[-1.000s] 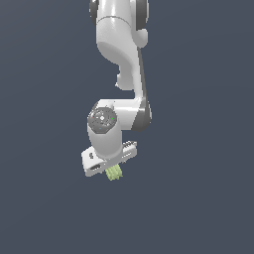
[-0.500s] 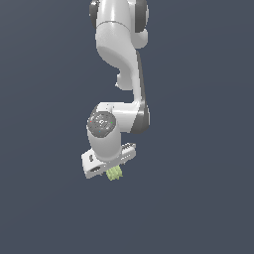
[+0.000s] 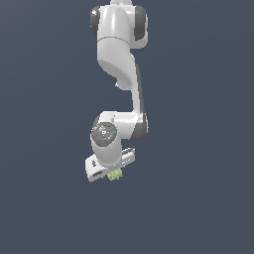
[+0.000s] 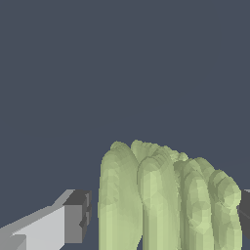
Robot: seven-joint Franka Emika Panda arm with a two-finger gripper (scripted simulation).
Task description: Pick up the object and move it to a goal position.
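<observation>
Where the wrist view looks down past the fingertips, the object, a pale yellow-green ridged lump, fills the space between the two dark finger pads, one beside its flank and the other just showing at the frame's right edge. In the exterior view it pokes out just below the white gripper, low and slightly left of the frame's centre, between the open fingers, with only plain dark grey background behind
</observation>
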